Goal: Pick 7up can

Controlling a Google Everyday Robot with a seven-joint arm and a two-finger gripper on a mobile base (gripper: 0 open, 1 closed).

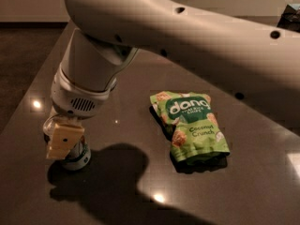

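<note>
The 7up can (78, 158) stands upright on the dark table (140, 191) at the left. Only its lower body with a green band and a sliver of its silver top show. My gripper (64, 141) hangs from the big white arm (187, 27) and sits right at the can, in front of its upper part and covering most of it. I cannot see whether it touches the can.
A green Dang coconut snack bag (190, 125) lies flat to the right of the can, well apart from it. The table's left edge (28, 93) runs close behind the can. The arm spans the top of the view.
</note>
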